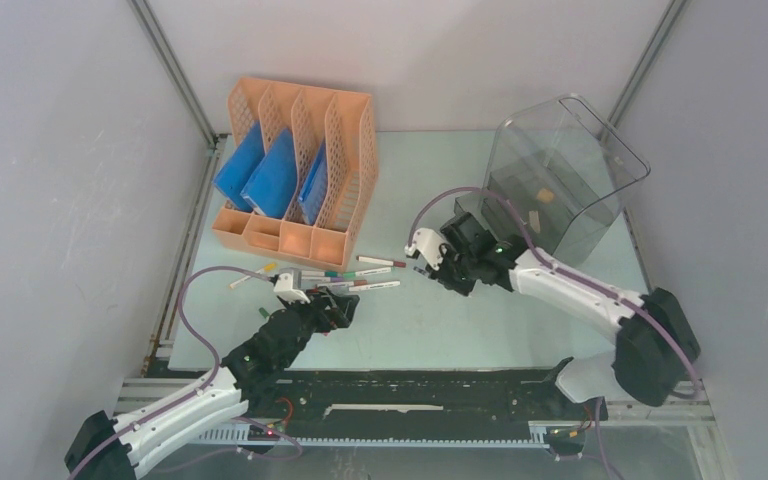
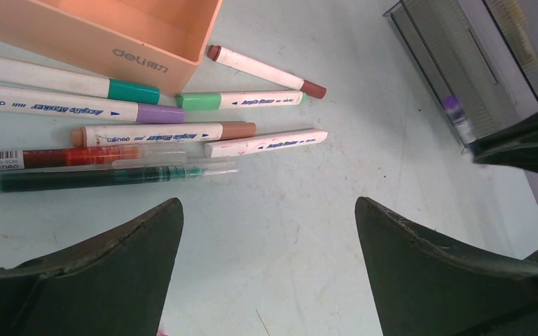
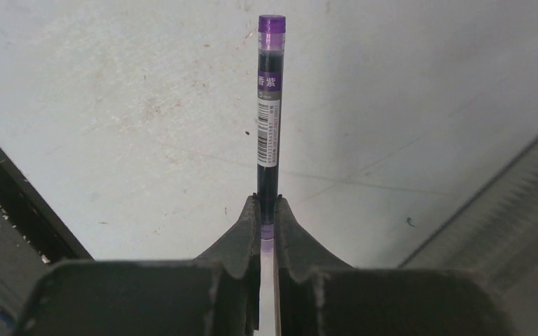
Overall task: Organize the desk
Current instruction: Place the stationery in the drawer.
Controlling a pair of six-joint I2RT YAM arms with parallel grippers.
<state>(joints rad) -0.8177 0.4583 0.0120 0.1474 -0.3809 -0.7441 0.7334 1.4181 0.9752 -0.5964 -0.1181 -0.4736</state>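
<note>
Right gripper (image 3: 267,210): jaws pinched on a purple pen (image 3: 269,105) near its lower end. The pen is slim, rigid, light glossy plastic and would likely pivot if nudged. Left gripper (image 2: 267,210): jaws wide apart, loose markers (image 2: 147,133) at its 10 o'clock. Desk (image 1: 460,320): matte mint slab under everything, stiff and fixed, judged ungraspable. An orange perforated rack (image 1: 295,170) stands at 11 o'clock and a clear box (image 1: 560,170) at 2 o'clock.

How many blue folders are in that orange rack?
3. One folder in the rack's leftmost slot, one in the second, one in the third. None is in the fourth.
</note>
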